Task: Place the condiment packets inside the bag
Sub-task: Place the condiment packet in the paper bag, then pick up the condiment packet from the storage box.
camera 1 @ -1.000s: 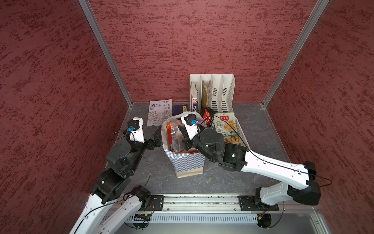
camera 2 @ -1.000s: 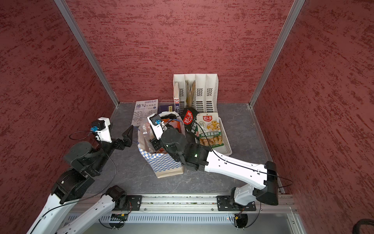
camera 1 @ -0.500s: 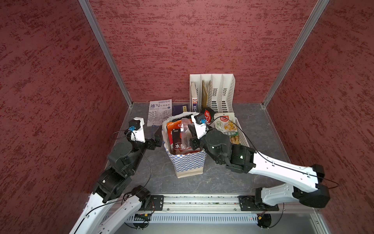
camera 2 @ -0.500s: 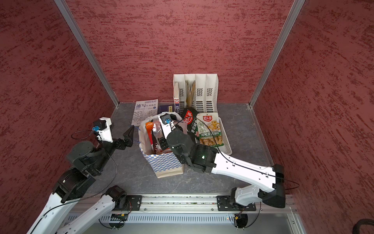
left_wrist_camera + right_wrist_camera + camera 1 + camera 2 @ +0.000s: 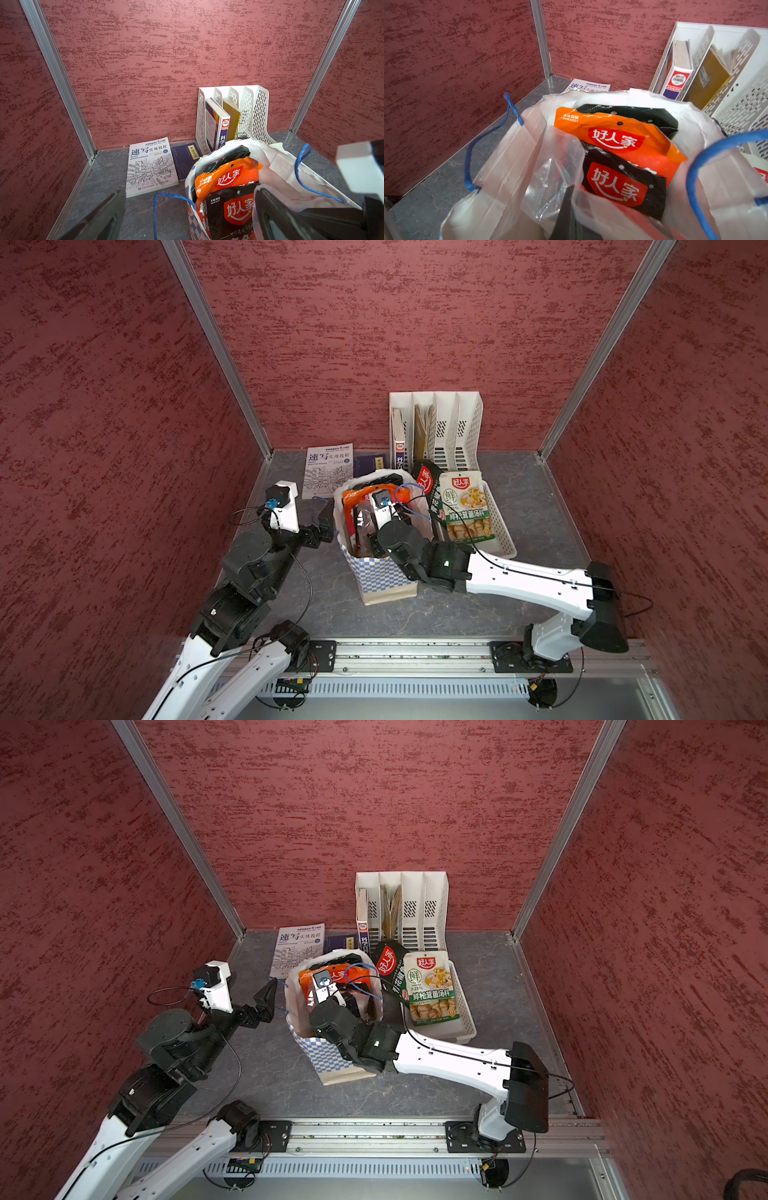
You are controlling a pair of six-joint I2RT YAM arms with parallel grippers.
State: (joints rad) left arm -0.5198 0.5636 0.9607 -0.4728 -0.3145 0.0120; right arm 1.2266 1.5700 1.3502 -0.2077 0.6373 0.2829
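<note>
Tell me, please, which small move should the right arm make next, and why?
Probably open the right end effector: it is shut on a clear plastic packet that hangs inside the paper bag, beside the orange packet.

Half a second back my right gripper had swung out to the 3 o'clock rim of the bag. Now it has come back toward 9 o'clock over the mouth, slightly nearer 6 o'clock than a second ago. My right elbow pulled inward with it.
</note>
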